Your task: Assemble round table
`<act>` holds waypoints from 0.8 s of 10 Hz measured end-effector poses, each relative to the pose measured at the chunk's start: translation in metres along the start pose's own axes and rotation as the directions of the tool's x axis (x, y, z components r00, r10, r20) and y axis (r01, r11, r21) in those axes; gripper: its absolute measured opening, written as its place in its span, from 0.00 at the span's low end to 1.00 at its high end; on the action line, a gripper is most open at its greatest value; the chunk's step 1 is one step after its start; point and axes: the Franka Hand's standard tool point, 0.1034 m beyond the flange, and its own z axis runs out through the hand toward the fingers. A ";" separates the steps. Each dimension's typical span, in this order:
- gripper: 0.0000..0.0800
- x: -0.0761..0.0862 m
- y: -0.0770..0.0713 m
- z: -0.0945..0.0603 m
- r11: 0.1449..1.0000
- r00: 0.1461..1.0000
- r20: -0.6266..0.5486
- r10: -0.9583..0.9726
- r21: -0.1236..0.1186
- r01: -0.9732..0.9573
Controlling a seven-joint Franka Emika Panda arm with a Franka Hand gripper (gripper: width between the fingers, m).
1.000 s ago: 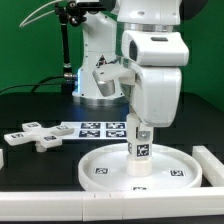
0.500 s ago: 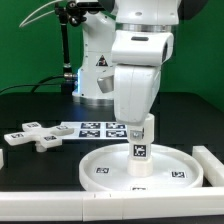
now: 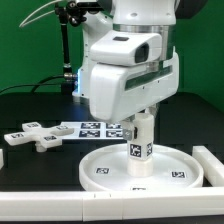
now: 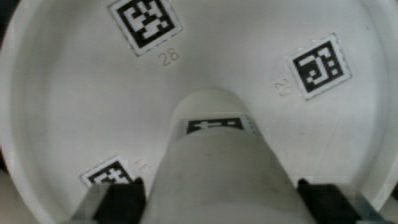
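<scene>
The white round table top point(image 3: 105, 167) lies flat on the black table with its rim up and marker tags on it. The short cylindrical leg point(image 3: 140, 142) stands upright on the middle of the disc. My gripper point(image 3: 141, 116) is shut on the leg's upper end, and the wrist partly hides the fingers in the exterior view. In the wrist view the leg point(image 4: 222, 165) runs down to the disc point(image 4: 71, 90), with a dark finger pad point(image 4: 118, 203) against each side. The cross-shaped foot point(image 3: 30, 135) lies on the table at the exterior view's left.
The marker board point(image 3: 95, 128) lies behind the disc. A long white edge bar point(image 3: 212, 164) lies at the exterior view's right and another point(image 3: 40, 206) along the front. The robot base point(image 3: 85, 60) stands at the back.
The wrist has turned about the upright leg: the arm's housing now faces the exterior view's left. The leg stays upright on the disc's middle.
</scene>
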 end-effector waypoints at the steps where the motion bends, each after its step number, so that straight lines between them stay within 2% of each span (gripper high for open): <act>1: 0.51 0.000 0.000 0.000 0.995 0.995 -0.007 0.103 0.011 -0.103; 2: 0.51 0.000 0.000 0.000 0.984 0.984 -0.013 0.177 0.021 -0.177; 8: 0.51 0.003 -0.003 0.000 0.851 0.852 -0.007 0.524 0.031 -0.523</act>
